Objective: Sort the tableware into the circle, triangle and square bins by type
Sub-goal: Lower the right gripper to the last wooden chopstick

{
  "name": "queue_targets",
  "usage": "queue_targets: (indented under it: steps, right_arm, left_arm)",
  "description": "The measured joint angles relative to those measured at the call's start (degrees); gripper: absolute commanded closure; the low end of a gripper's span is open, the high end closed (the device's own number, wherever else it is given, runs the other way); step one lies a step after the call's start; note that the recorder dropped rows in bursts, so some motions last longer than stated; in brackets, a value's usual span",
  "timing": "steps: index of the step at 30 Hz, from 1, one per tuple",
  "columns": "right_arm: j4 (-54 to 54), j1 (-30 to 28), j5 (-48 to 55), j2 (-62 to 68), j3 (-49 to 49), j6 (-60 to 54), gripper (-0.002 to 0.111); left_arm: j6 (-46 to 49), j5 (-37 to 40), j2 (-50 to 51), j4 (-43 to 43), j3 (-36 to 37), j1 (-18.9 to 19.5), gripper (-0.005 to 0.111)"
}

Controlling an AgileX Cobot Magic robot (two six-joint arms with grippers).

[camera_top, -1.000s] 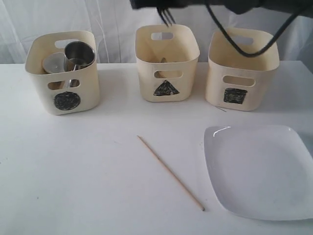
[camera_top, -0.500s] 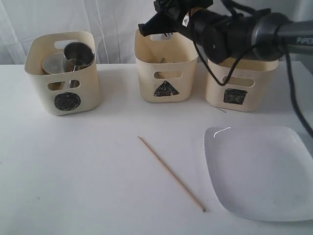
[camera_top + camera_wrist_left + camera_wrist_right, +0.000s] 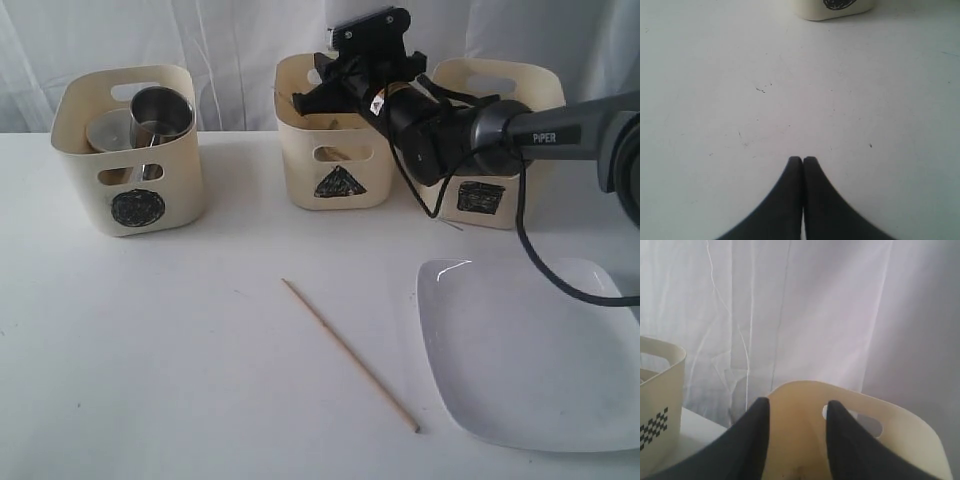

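Right gripper (image 3: 312, 95) is parked over the triangle bin (image 3: 300, 170). Its jaws have just gone from pinched to spread, and the wrist view shows the right gripper (image 3: 795, 407) with only the triangle bin's rim (image 3: 855, 405) in the gap and nothing held. A second ago fork tines were hanging above that bin, and the fork isn't visible anywhere now. I read that as a drop into the triangle bin, though the interior is too dark to confirm (a tan sliver at the rim could be the other chopstick, can't tell). So cutlery is nearly sorted.

Left gripper (image 3: 802, 159) has its jaws pressed together and empty, idling low over bare table (image 3: 715, 100), well off to the circle-bin side of the triangle bin.

Circle bin (image 3: 130, 150), on the left-arm side of the triangle bin, already holds the steel mugs (image 3: 160, 110). Square bin (image 3: 495, 150) sits on the other side, just beside the triangle bin and partly behind the arm.

Still out are one chopstick (image 3: 350, 355), lying diagonally on the table in front of the triangle bin, and the white square plate (image 3: 530, 350), in front of it toward the square-bin side. The likely next job is the chopstick into the triangle bin. It is thin and flat on the table, so that pinch will be fiddly.
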Motion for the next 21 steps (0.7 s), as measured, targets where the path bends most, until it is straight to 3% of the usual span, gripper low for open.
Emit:
queue_targets:
  steps: [4, 7, 15, 17, 18, 21]
  right_arm:
    - [0.00, 0.00, 3.62, -1.00, -0.26, 1.54, 0.069]
    - [0.00, 0.00, 13.93, -4.35, -0.26, 1.83, 0.069]
    - [0.95, 0.00, 72.56, -21.93, -0.31, 1.52, 0.070]
    - [8.83, -0.18, 87.97, -25.06, -0.31, -2.00, 0.070]
    - [18.09, -0.41, 97.77, -26.25, -0.14, -5.52, 0.070]
    - [36.28, 1.79, 103.05, -28.09, 4.84, -13.06, 0.070]
  left_arm:
    - [0.00, 0.00, 0.00, 0.00, 0.00, 0.00, 0.107]
    - [0.00, 0.00, 0.00, 0.00, 0.00, 0.00, 0.107]
    - [0.00, 0.00, 0.00, 0.00, 0.00, 0.00, 0.107]
    - [0.00, 0.00, 0.00, 0.00, 0.00, 0.00, 0.107]
    - [0.00, 0.00, 0.00, 0.00, 0.00, 0.00, 0.107]
    - [0.00, 0.00, 0.00, 0.00, 0.00, 0.00, 0.107]
